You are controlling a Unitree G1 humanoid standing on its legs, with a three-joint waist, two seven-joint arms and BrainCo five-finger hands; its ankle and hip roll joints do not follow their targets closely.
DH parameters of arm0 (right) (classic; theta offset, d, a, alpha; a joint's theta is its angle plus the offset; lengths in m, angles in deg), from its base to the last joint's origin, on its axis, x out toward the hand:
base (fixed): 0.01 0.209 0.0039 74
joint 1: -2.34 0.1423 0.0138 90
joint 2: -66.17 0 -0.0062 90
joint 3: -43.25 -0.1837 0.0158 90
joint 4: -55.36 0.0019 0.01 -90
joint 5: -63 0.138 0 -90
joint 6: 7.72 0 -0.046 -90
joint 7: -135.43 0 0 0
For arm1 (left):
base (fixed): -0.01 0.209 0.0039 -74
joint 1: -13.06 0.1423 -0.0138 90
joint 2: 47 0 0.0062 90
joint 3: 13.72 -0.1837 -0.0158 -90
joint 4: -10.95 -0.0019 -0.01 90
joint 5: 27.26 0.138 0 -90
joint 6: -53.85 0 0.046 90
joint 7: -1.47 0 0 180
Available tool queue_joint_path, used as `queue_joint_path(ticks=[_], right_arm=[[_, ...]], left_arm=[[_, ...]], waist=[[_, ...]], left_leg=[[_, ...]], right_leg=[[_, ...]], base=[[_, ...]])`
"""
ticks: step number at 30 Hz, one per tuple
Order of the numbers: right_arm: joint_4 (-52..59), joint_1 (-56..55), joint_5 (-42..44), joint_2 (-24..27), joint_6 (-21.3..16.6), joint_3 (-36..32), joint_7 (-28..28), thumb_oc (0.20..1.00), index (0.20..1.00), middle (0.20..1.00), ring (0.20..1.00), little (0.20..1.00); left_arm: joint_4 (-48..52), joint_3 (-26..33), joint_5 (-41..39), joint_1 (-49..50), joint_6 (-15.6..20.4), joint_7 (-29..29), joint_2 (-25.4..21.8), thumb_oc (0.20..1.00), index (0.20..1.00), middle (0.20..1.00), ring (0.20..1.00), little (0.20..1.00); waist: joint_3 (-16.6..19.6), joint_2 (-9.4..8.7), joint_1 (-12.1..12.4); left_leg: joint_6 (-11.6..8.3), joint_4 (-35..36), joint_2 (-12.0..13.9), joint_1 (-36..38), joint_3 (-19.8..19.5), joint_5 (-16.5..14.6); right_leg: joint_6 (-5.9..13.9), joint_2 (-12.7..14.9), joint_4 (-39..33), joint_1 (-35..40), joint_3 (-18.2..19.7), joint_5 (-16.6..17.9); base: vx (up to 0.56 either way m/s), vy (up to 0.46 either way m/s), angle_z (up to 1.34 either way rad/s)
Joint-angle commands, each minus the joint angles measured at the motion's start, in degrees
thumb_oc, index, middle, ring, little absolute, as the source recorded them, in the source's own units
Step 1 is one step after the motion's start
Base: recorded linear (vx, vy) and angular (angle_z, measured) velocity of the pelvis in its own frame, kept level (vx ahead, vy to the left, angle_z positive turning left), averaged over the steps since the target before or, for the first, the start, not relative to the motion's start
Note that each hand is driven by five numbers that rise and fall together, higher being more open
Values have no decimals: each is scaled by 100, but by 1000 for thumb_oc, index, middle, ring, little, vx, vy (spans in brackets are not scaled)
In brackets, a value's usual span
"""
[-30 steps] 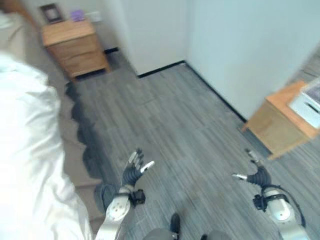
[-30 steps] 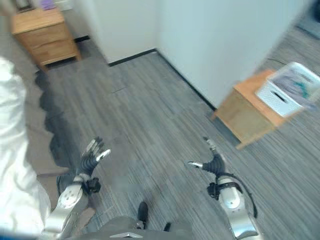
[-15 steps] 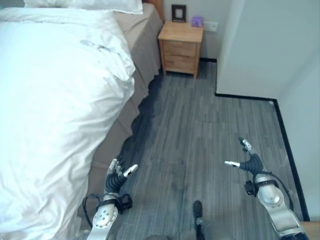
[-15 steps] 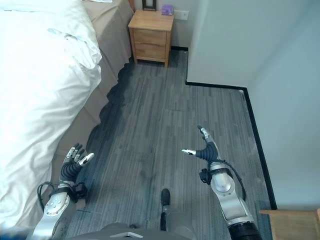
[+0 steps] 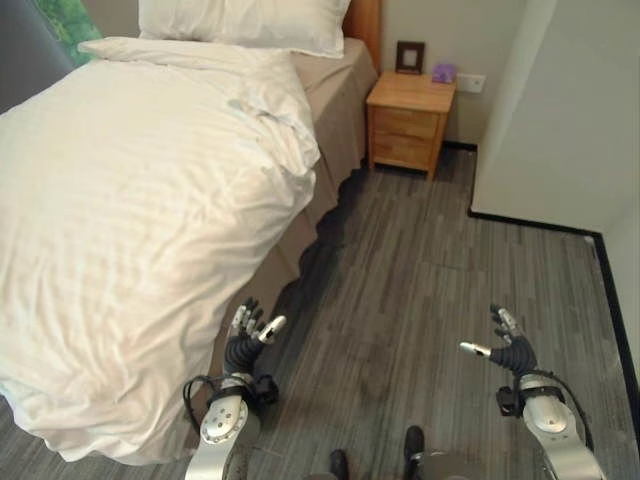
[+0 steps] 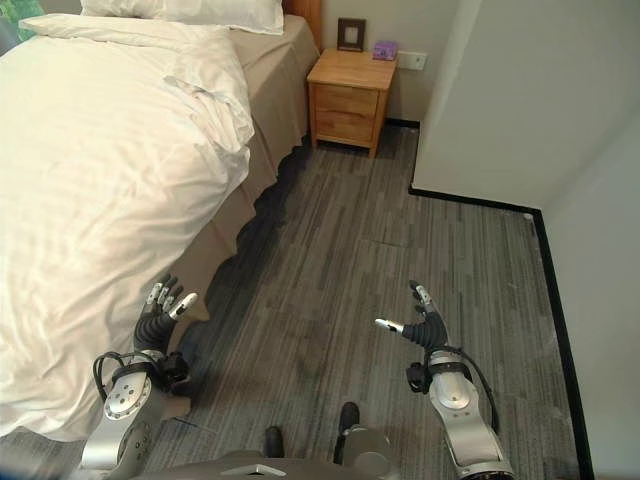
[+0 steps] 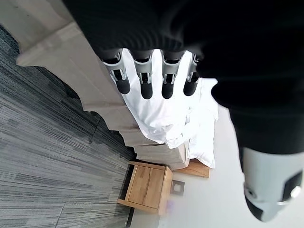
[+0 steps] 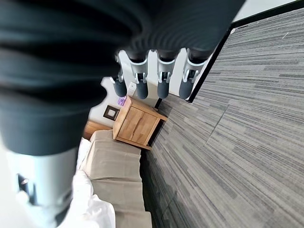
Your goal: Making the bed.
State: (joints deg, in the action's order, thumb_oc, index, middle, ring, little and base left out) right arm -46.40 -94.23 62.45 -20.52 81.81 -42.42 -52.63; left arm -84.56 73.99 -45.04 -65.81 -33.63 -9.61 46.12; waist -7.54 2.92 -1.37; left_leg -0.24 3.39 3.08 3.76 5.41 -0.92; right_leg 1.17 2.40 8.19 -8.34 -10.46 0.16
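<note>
A bed (image 5: 330, 110) takes up the upper left of the head views, its near corner reaching the lower left. A white duvet (image 5: 130, 230) lies rumpled over it and hangs down low at the near end, so the mattress and frame there are hidden; its left part is cut off by the frame edge. Along the right side the duvet stops short and a beige bed skirt (image 6: 265, 100) shows beneath, its foot lost in shadow on the grey floor (image 6: 400, 260). A white pillow (image 5: 250, 25) sits at the top, cut off by the upper edge.

The left hand (image 5: 246, 346) is held in the air at lower left, just beside the hanging duvet but apart from it, fingers straight and spread, gripping nothing. The right hand (image 6: 425, 327) is at lower right over bare floor, well apart from the bed, fingers likewise straight and empty.

A wooden nightstand (image 6: 350, 95) stands at upper centre by the bed's head, bearing a small dark picture frame (image 6: 350, 33) and a purple object (image 6: 384, 49) too small to make out.
</note>
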Motion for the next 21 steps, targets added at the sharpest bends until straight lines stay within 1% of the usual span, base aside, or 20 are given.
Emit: queue_joint_path(ticks=[1,2,3,4,5,7,8,10,11,12,13,14,15,16,17,18,19,20,21], right_arm=[[-371,795,141,-59,-136,110,-252,1000,1000,1000,1000,1000],[-303,810,47,-49,-135,154,-260,1000,1000,1000,1000,1000],[-303,810,47,-49,-135,154,-260,1000,1000,1000,1000,1000],[11,890,-108,-42,-188,138,-287,1000,1000,1000,1000,1000],[20,888,-112,-43,-181,136,-285,1000,1000,1000,1000,1000],[125,922,-259,-23,-225,155,-321,1000,1000,1000,1000,1000],[249,916,-307,-53,-251,107,-333,1000,1000,1000,1000,1000],[336,867,-178,-116,-234,36,-358,1000,1000,1000,1000,1000],[377,862,-129,-120,-238,15,-361,1000,1000,1000,1000,1000],[379,860,-128,-119,-237,14,-360,1000,1000,1000,1000,1000],[435,783,54,-116,-290,-15,-339,1000,1000,1000,1000,1000],[410,772,102,-110,-304,-40,-367,1000,1000,1000,1000,1000],[405,773,104,-112,-308,-38,-368,1000,1000,1000,1000,1000],[414,809,96,-84,-317,-74,-444,1000,1000,1000,1000,1000],[414,812,95,-83,-317,-72,-445,1000,1000,1000,1000,1000],[389,823,116,-120,-332,-48,-458,1000,1000,1000,1000,1000],[383,796,160,-156,-349,-37,-432,1000,1000,1000,1000,1000],[380,797,161,-154,-351,-35,-432,1000,1000,1000,1000,1000],[389,774,212,-146,-371,-31,-404,1000,1000,1000,1000,1000]], left_arm=[[-140,55,534,-363,174,-129,-476,1000,1000,1000,1000,1000],[-63,131,488,-339,235,-284,-430,1000,1000,1000,1000,1000],[-63,131,488,-338,234,-284,-430,1000,1000,1000,1000,1000],[163,270,393,-403,261,-487,-439,1000,1000,1000,1000,1000],[169,271,393,-403,257,-488,-438,1000,1000,1000,1000,1000],[304,328,452,-418,322,-510,-507,1000,1000,1000,1000,1000],[309,360,645,-452,301,-521,-618,1000,1000,1000,1000,1000],[280,323,622,-492,282,-549,-654,1000,1000,1000,1000,1000],[301,305,589,-519,282,-534,-653,1000,1000,1000,1000,1000],[302,304,587,-517,280,-534,-653,1000,1000,1000,1000,1000],[379,241,560,-573,284,-453,-696,1000,1000,1000,1000,1000],[381,250,570,-607,282,-419,-731,1000,1000,1000,1000,1000],[381,251,569,-606,282,-417,-734,1000,1000,1000,1000,1000],[315,326,533,-688,260,-419,-760,1000,1000,1000,1000,1000],[313,329,532,-689,260,-418,-758,1000,1000,1000,1000,1000],[272,368,517,-718,259,-481,-724,1000,1000,1000,1000,1000],[226,432,544,-725,284,-505,-699,1000,1000,1000,1000,1000],[224,433,545,-724,286,-505,-697,1000,1000,1000,1000,1000],[204,438,558,-769,307,-523,-721,1000,1000,1000,1000,1000]], waist=[[-47,-423,5],[-15,-442,92],[-10,-442,91],[-136,-382,128],[-136,-393,135],[-256,-361,113],[-298,-325,111],[-317,-328,80],[-307,-348,45],[-306,-335,32],[-309,-413,-34],[-302,-466,-66],[-307,-444,-78],[-321,-494,-97],[-327,-481,-103],[-328,-521,-102],[-324,-518,-163],[-323,-502,-159],[-321,-514,-213]], left_leg=[[-16,-450,-440,-293,-465,-293],[78,-272,-492,-155,-638,-277],[78,-270,-493,-160,-638,-274],[179,-46,-427,-54,-701,-177],[183,-28,-441,-51,-693,-165],[264,91,-441,132,-759,-176],[249,101,-364,267,-797,-243],[178,140,-287,361,-867,-304],[136,160,-269,387,-897,-330],[128,159,-250,393,-911,-341],[24,161,-213,463,-1008,-439],[-16,161,-196,509,-1045,-490],[-26,161,-162,525,-1057,-508],[-128,161,-79,682,-1066,-649],[-133,161,-63,691,-1069,-658],[-173,161,-12,808,-1026,-715],[-243,161,111,1039,-1027,-846],[-248,161,131,1047,-1018,-860],[-284,161,203,1172,-1062,-923]], right_leg=[[349,196,-1030,1153,323,-194],[389,213,-674,1052,303,-235],[389,214,-673,1045,303,-235],[551,200,554,552,214,-269],[557,218,635,506,228,-308],[788,369,1408,133,260,-4],[747,582,1552,38,130,126],[672,669,1383,-86,-12,86],[627,626,1104,-139,4,15],[619,609,1078,-114,-20,14],[579,553,321,-83,-40,-2],[589,525,-185,-126,-41,73],[583,488,-280,-58,-71,110],[656,530,-941,-143,-297,434],[655,511,-986,-111,-310,457],[704,539,-1232,-255,-494,579],[762,501,-1319,-458,-489,673],[759,479,-1319,-454,-490,667],[779,485,-1319,-556,-391,720]], base=[[49,56,-4],[48,56,4],[-7,138,7],[-42,102,1],[-41,148,1],[74,85,3],[199,49,7],[230,-14,17],[156,-41,30],[289,-94,43],[314,-114,46],[319,-114,48],[390,-143,55],[287,-102,53],[429,-151,46],[454,-141,16],[456,-140,-4],[486,-156,-23],[339,-130,-21]])
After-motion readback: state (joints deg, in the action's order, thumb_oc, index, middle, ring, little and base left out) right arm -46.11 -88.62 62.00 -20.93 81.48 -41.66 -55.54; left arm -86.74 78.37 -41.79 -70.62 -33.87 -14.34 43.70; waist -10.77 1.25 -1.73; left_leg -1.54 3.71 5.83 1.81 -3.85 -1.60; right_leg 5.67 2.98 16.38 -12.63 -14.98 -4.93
